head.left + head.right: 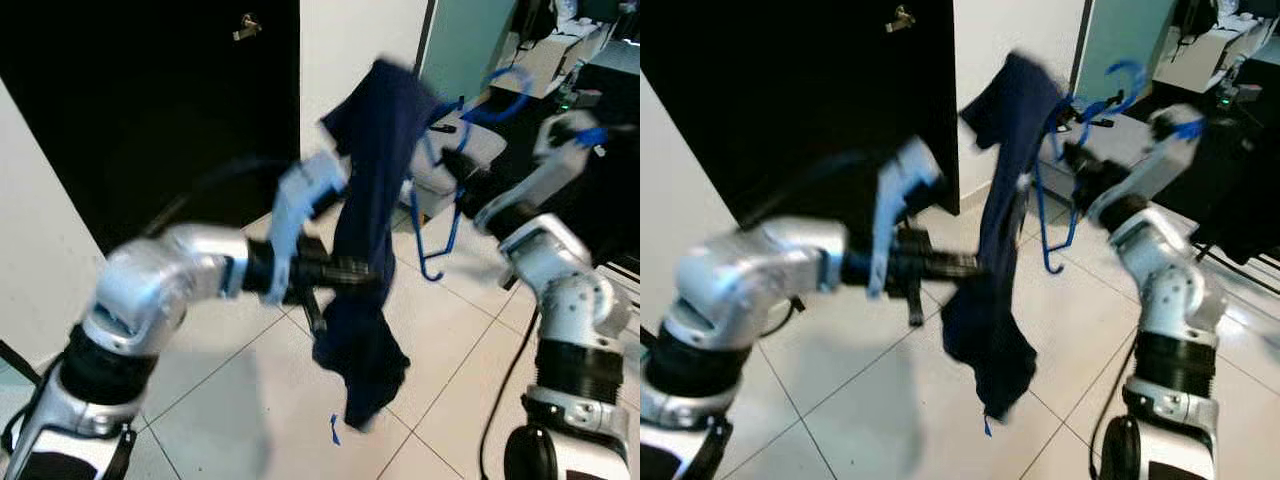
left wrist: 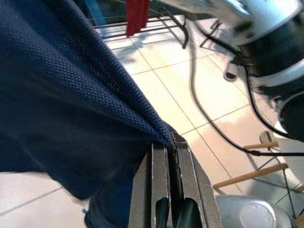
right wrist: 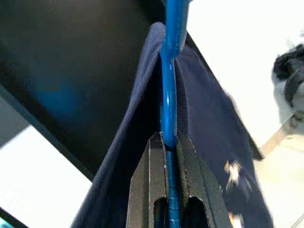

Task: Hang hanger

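Mid-carry, the right tool (image 3: 171, 142) clamps the blue hanger (image 3: 169, 80), the left tool (image 2: 172, 152) pinches the navy garment (image 1: 368, 230); next, get the hanger's free arm into the garment.

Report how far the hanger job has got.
Done: the dark navy knit garment is only partly on the blue plastic hanger.
In hand: the right pincer is clamped on the hanger's bar, holding it up over the tiled floor; the left pincer pinches a fold of the garment.
Left: the hook hangs on nothing yet.
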Available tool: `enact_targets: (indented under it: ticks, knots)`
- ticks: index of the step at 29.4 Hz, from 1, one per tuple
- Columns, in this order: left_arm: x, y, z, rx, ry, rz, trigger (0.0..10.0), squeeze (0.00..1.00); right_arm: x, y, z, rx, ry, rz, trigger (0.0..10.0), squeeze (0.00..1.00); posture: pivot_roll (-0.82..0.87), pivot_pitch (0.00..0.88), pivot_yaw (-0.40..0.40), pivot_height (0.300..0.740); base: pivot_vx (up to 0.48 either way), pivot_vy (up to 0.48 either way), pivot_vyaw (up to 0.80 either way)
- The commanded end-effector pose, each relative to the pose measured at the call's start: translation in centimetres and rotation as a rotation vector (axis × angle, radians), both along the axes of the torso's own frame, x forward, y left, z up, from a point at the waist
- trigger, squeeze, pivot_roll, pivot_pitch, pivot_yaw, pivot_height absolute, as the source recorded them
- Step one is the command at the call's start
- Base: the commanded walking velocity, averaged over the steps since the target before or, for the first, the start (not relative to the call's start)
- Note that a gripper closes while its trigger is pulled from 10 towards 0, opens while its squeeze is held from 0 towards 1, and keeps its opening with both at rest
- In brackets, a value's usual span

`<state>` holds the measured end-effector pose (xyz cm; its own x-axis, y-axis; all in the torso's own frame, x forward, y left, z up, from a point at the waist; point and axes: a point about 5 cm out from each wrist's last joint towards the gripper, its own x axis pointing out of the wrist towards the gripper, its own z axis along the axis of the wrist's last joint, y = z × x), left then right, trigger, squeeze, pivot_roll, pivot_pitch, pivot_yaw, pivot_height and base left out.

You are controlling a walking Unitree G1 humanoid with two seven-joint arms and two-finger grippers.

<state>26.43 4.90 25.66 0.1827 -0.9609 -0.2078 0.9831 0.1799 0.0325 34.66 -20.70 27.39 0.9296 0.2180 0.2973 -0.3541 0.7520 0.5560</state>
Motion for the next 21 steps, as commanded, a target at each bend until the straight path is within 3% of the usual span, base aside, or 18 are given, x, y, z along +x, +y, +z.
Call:
enact_targets:
  ticks: [1, 2, 6, 9, 13, 21]
  knots:
    - [-1.1, -1.3, -0.6, 0.004, -0.018, -0.071, 10.0, 0.00, 0.0, -0.6, 0.7, 0.057, -0.030, -0.039, 10.0, 0.00, 0.08, 0.086, -0.014, 0.740, 0.000, 0.000, 0.00]
    - [-1.5, -2.2, -1.0, -0.003, -0.038, -0.098, 10.0, 0.00, 0.2, -0.3, 0.6, 0.059, -0.021, -0.048, 10.0, 0.00, 0.08, 0.087, -0.011, 0.740, 0.000, 0.000, 0.00]
    - [-1.8, -2.9, -1.2, -0.020, -0.052, -0.114, 10.0, 0.00, 0.4, 0.1, 0.6, 0.052, -0.012, -0.049, 10.0, 0.00, 0.08, 0.085, -0.010, 0.740, 0.000, 0.000, 0.00]
    - [-0.7, -4.0, -1.3, -0.068, -0.039, -0.058, 10.0, 0.00, 0.8, 1.8, 0.4, 0.069, 0.001, -0.009, 10.0, 0.00, 0.08, 0.085, -0.009, 0.740, 0.000, 0.000, 0.00]
    - [0.2, -4.6, -1.6, -0.083, -0.037, -0.008, 10.0, 0.00, 0.9, 3.0, 0.3, 0.102, 0.007, 0.034, 10.0, 0.00, 0.08, 0.083, -0.010, 0.740, 0.000, 0.000, 0.00]
    - [0.1, -5.0, -3.2, -0.053, -0.062, 0.000, 10.0, 0.00, 0.8, 4.5, 0.7, 0.078, -0.027, 0.097, 10.0, 0.00, 0.08, 0.077, -0.014, 0.740, 0.000, 0.000, 0.00]
